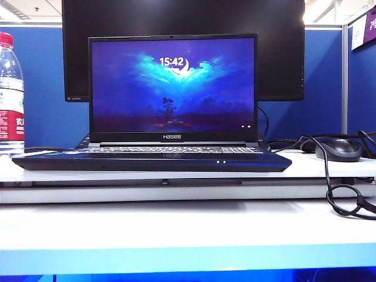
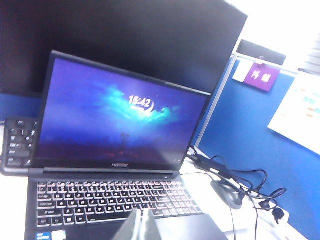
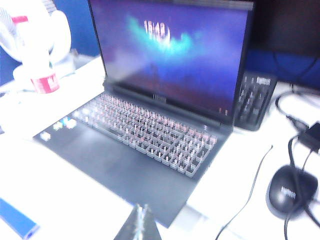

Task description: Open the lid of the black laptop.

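Observation:
The black laptop (image 1: 153, 161) sits on the white desk with its lid (image 1: 172, 88) standing upright. The lit screen shows 15:42 above a "Hasee" logo, and two green lights glow on the front edge. In the left wrist view my left gripper (image 2: 140, 210) is shut and empty, hovering well back from the palm rest in front of the backlit keys, facing the lid (image 2: 115, 120). In the right wrist view my right gripper (image 3: 141, 205) is shut and empty, well back from the laptop's (image 3: 130, 160) front corner. Neither gripper shows in the exterior view.
A large dark monitor (image 1: 282, 59) stands behind the laptop. A water bottle (image 1: 10, 88) is at the left. A black mouse (image 1: 339, 150) and looping cables (image 1: 343, 197) lie at the right. A separate black keyboard (image 3: 255, 97) leans behind the laptop.

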You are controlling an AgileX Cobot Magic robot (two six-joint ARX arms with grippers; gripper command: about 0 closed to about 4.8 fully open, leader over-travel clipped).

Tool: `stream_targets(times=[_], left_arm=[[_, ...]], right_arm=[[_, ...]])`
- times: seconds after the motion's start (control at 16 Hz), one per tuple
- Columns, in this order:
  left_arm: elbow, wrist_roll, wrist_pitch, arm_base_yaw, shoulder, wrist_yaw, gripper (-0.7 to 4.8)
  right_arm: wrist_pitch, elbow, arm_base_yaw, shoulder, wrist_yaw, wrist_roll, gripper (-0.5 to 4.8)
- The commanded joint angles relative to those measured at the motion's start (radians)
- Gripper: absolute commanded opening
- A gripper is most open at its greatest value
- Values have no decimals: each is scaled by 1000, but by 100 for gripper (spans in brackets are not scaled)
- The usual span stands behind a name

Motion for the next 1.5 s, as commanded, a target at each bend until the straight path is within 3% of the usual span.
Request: stream_targets(times=[0.06, 0.31, 0.38, 0.44, 0.56, 0.69, 0.88, 1.19, 1.5], left_arm=[[2, -1, -5, 0, 0, 2, 22], [2, 19, -8, 0, 0, 2, 22], [2, 132, -5, 1, -3, -13, 22], [0, 164, -27, 1, -17, -48, 22], [-52, 181, -60, 50, -34, -113, 22], [-144, 201, -19, 125, -34, -114, 22], [-287, 266, 75, 155, -34, -160, 22], [-431, 243, 273, 291, -35, -179, 22], [-484, 215, 315, 301, -35, -153, 22]], right_arm=[[-3, 5, 1, 0, -1, 2, -1], [-3, 5, 1, 0, -1, 2, -1], [-3, 5, 1, 0, 0, 2, -1], [-3, 5, 1, 0, -1, 2, -1], [-3, 5, 0, 0, 0, 1, -1], [-3, 5, 1, 0, -1, 2, -1], [-3, 5, 0, 0, -1, 1, -1], [-3, 5, 1, 0, -1, 2, -1], [-3, 5, 1, 0, -1, 2, -1]])
